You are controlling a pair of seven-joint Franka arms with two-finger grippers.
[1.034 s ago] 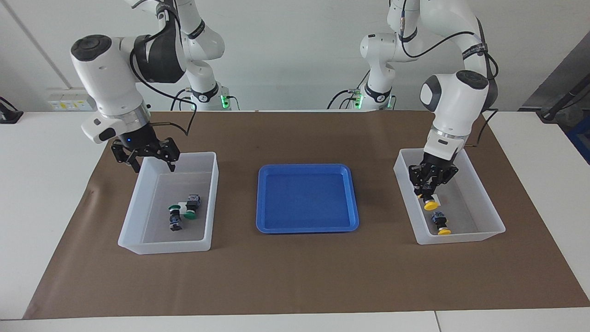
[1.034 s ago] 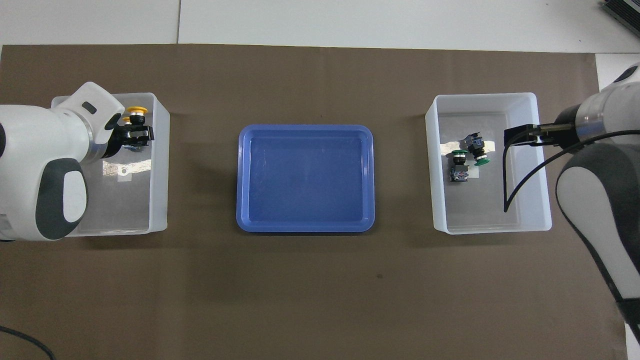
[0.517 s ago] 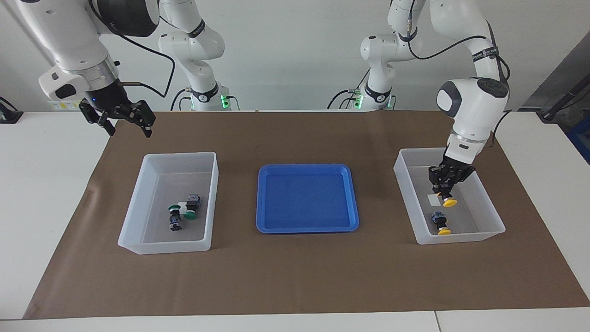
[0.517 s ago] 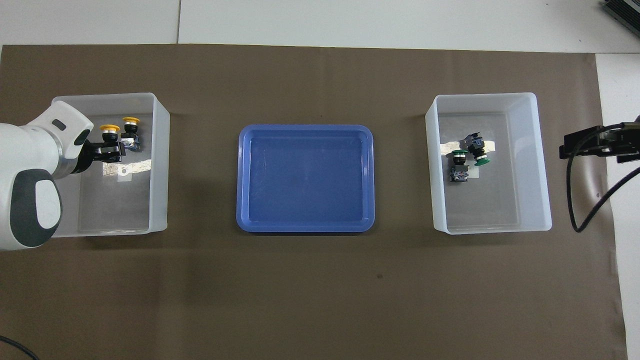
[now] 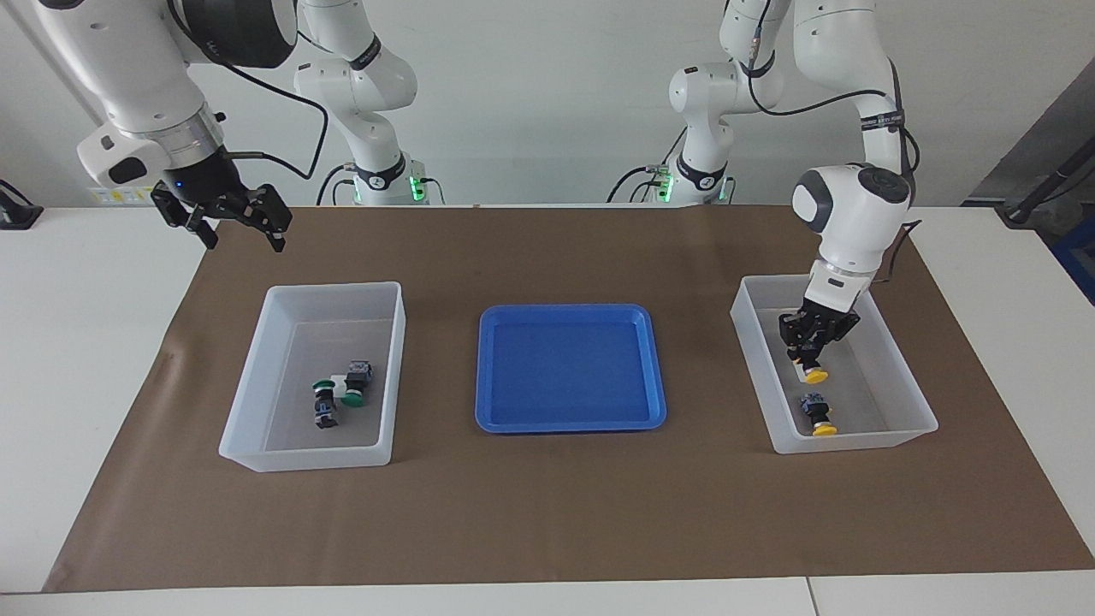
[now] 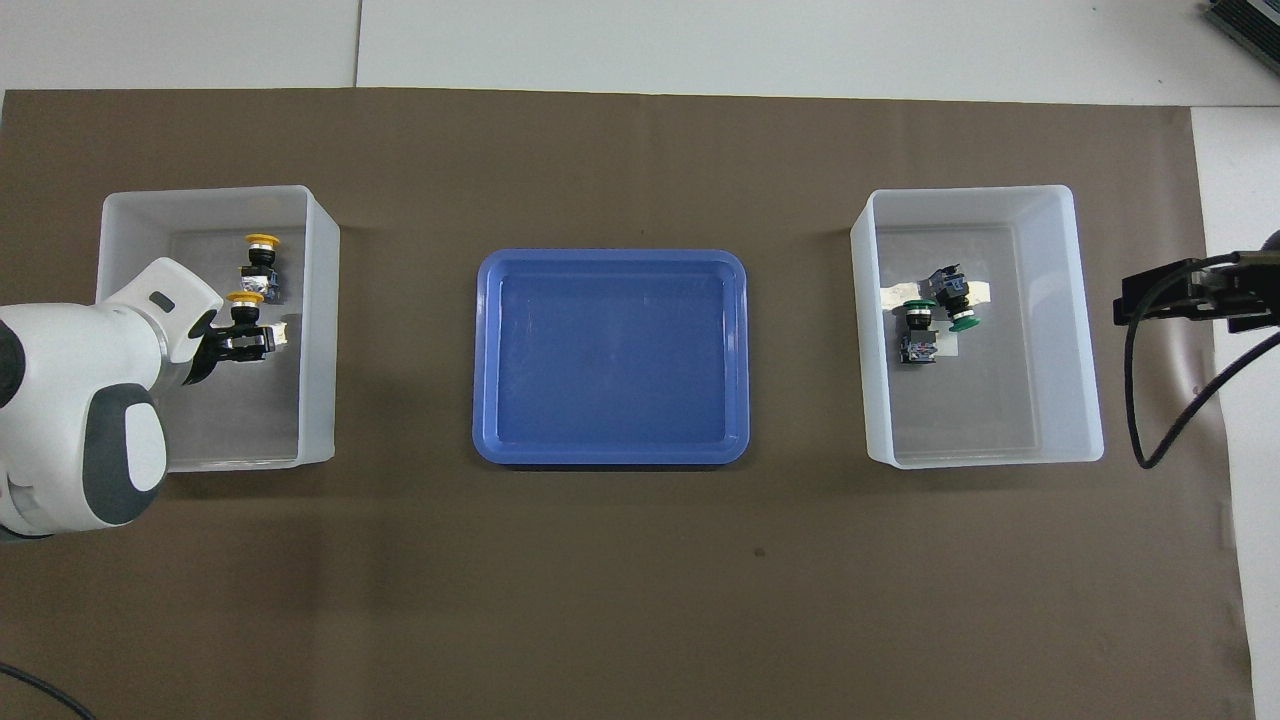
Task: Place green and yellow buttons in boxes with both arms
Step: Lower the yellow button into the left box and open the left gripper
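Facing view: left gripper (image 5: pixel 811 352) grips 1 yellow button (image 5: pixel 815 374) inside its box (image 5: pixel 915 411); right gripper (image 5: pixel 231 224) spread wide.

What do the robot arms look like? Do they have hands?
Both arms are white and chunky, with rounded joints, dark grey caps and black bands. Loose black cables loop alongside them. Each ends in a black two-finger pincer: the left pincer, the right pincer. Green lights glow at the bases.
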